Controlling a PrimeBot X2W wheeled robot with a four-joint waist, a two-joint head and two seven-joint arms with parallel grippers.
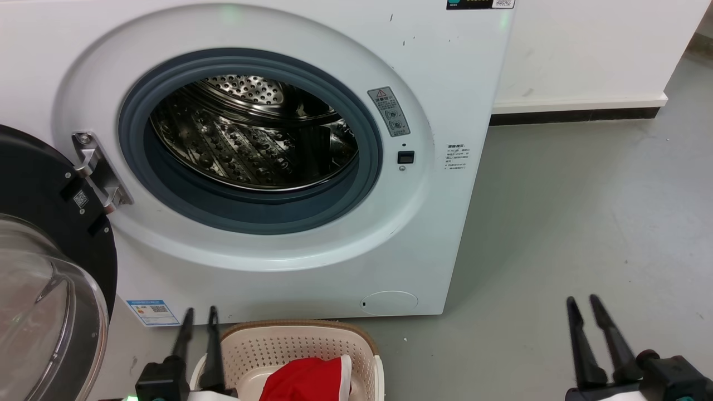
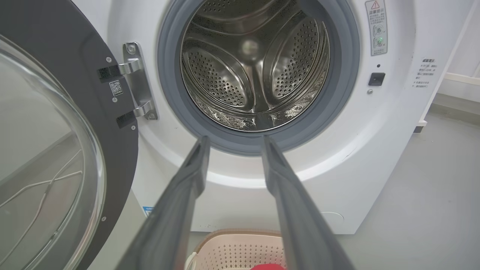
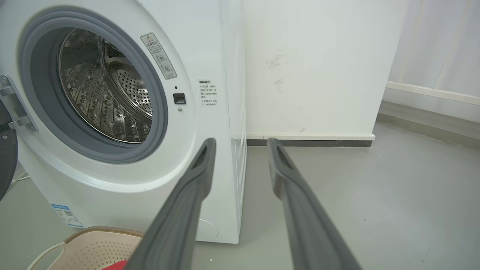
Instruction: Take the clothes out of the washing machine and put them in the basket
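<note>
- Nearest in the head view, the left gripper [image 1: 200,312] stood over the left rim of the basket [image 1: 301,324], its two dark fingers slightly parted and holding nothing.
- Well apart to the right, the right gripper [image 1: 582,301] hung over the bare grey floor [image 1: 585,211], its fingers likewise spread and empty.
- One red garment [image 1: 306,379] with white trim lay inside the cream basket, which sat on the floor close before the washing machine [image 1: 334,267].
- Within the grey rubber ring [image 1: 167,189], the steel drum [image 1: 250,139] showed bare perforated metal, and the glass door [image 1: 33,289] stood swung wide to the left.
- Judged from that, the unloading looked done or very nearly so, with no cloth left to lift as far as could be seen. At most, the drum's low front lip wanted a check, since the ring hid it from the head camera.
- Looking straight into the machine, the left wrist view supplied that check. It showed the drum's back wall, its raised ribs and its bottom, all without fabric, framed between the gripper's spread fingers.
- From the right wrist view the drum was seen only at a slant. It added the machine's side panel, the white wall [image 3: 318,75] with its dark skirting, and a corner of the basket with a sliver of red.
- Both grippers and most of the garment appeared together in the head view. The frame cut the basket off, so I could not tell how many pieces lay in it.
</note>
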